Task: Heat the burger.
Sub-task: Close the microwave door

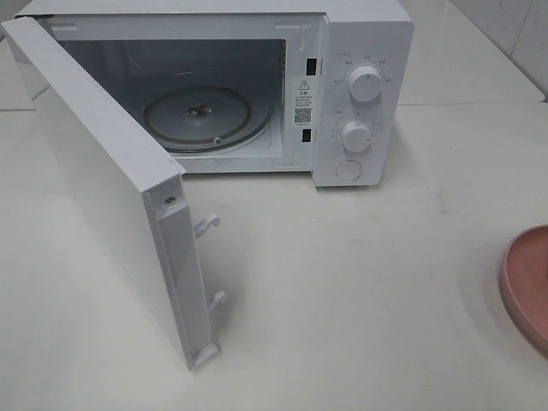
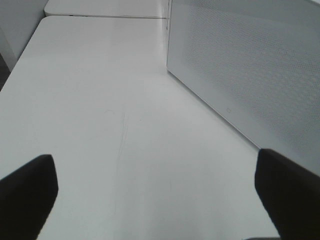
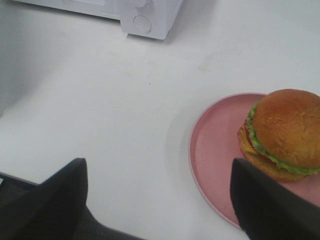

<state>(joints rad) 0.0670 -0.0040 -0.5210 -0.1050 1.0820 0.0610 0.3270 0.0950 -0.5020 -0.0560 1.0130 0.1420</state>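
The burger [image 3: 285,132] with a brown bun, green lettuce and red and yellow layers sits on a round pink plate [image 3: 215,150] in the right wrist view. The exterior view shows only the plate's edge [image 1: 527,282] at the right; the burger is out of that view. My right gripper [image 3: 160,195] is open and empty, above the table beside the plate. My left gripper [image 2: 155,195] is open and empty over bare table, next to the microwave door's outer face [image 2: 245,75]. The white microwave [image 1: 342,86] stands open with its glass turntable [image 1: 205,116] bare.
The open door [image 1: 103,180] swings out to the front left, its latch hooks [image 1: 210,227] sticking out. Two knobs [image 1: 364,84] and a button are on the microwave's right panel. The white table [image 1: 360,300] spreads in front of the microwave.
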